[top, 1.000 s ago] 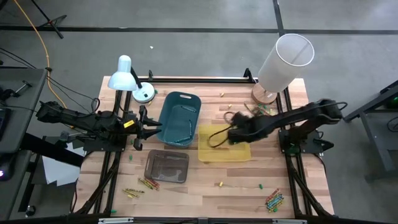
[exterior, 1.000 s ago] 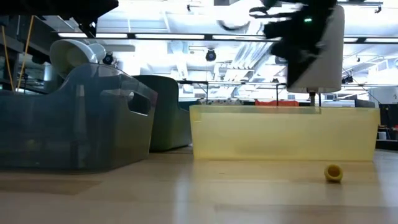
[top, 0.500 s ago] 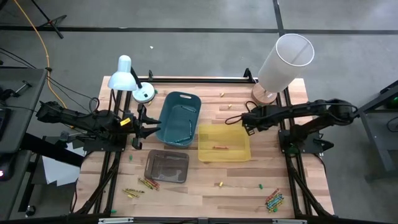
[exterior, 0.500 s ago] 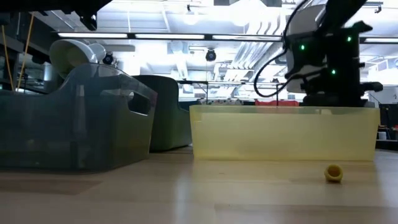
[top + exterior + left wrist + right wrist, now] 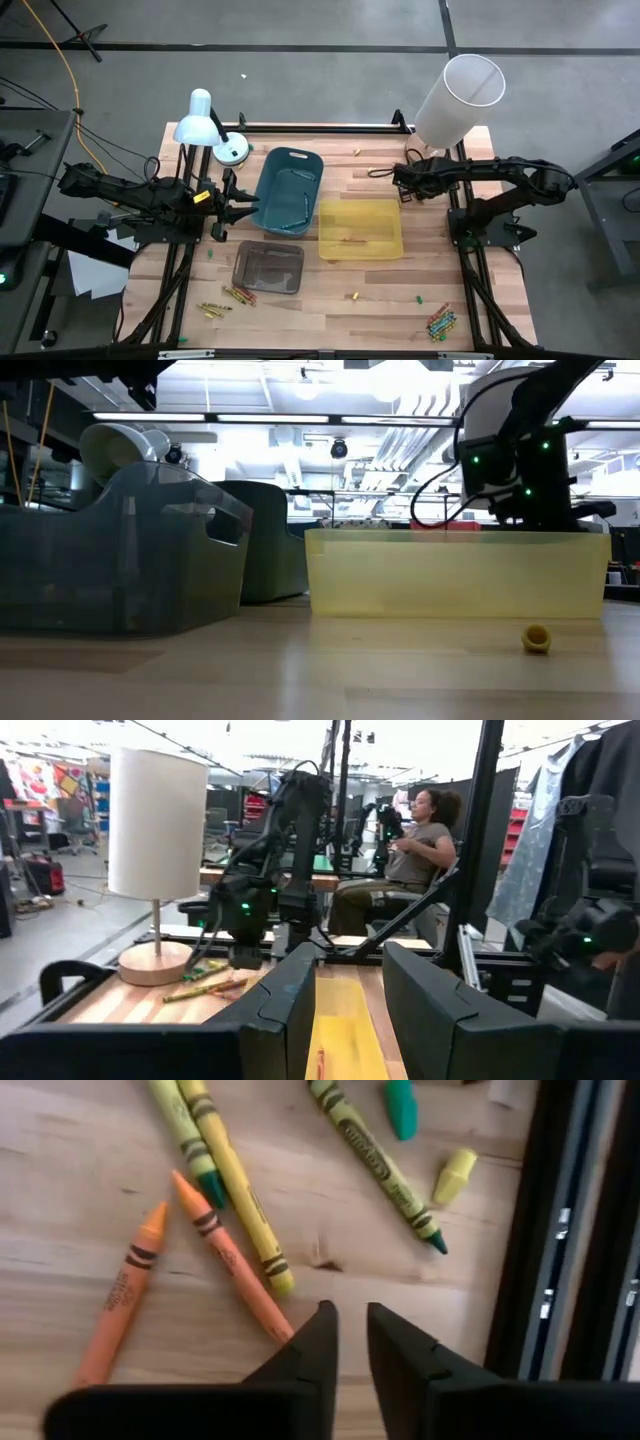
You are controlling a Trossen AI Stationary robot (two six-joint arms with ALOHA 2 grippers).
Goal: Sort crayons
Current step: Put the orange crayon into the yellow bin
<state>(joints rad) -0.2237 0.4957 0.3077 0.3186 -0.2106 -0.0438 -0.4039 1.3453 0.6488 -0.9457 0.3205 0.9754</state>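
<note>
I have the right gripper (image 5: 345,1342) hanging over a loose cluster of crayons (image 5: 235,1190) at about two o'clock on the desk (image 5: 380,310), near the base of the white-shaded lamp (image 5: 455,95). Its fingers stand slightly apart with nothing between them, tips just beside the lower end of an orange crayon (image 5: 228,1255). I judge this as the start of a fresh pick: the next move calls for spreading wider, dropping onto one stick and closing across its width.

The crowding is the trouble. A second orange crayon (image 5: 120,1285), a yellow one and two green ones lie close, some touching, so I could nip two at once. A small green bit (image 5: 401,1104) and a pale peg (image 5: 455,1173) sit nearby, and the black frame rail (image 5: 545,1230) runs close beside the cluster.

The yellow bin (image 5: 360,228) lies at centre, with the teal bin (image 5: 288,188) and grey bin (image 5: 268,268) toward nine o'clock. More crayons wait at five and seven o'clock.

My left gripper (image 5: 232,207) waits by the teal bin, fingers apart, empty.
</note>
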